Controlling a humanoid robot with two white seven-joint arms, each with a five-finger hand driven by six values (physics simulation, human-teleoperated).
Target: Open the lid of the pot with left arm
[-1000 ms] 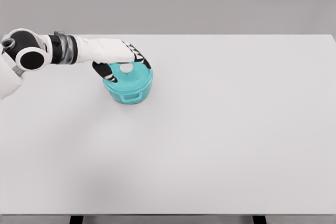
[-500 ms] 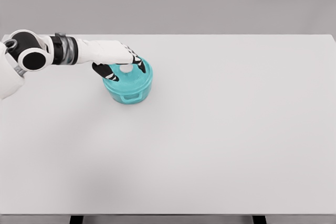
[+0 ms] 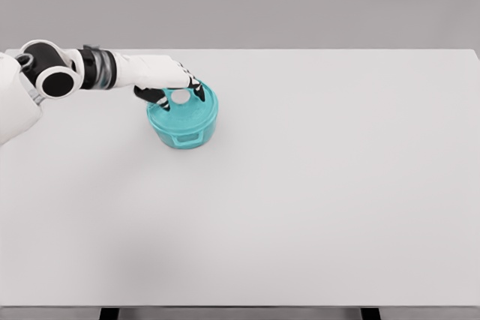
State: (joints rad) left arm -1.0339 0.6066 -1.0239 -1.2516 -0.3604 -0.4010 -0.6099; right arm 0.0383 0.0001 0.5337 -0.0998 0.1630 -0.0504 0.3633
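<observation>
The wide white counter (image 3: 315, 185) carries the teal round pot (image 3: 183, 122) left of its centre. The teal lid (image 3: 187, 109) remains seated. Left hand (image 3: 169, 84) fingers (image 3: 196, 89) curl around the white knob (image 3: 181, 98). Step: securing the grasp. Next: lift vertically.

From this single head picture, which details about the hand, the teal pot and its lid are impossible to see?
- Head view: whether the left hand truly grips the small white knob; its fingers crowd it and look too small.
- Head view: the inside of the round teal pot; the teal lid covers it.
- Head view: the pot's far side, hidden behind the hand.
- The right arm is out of view.
</observation>
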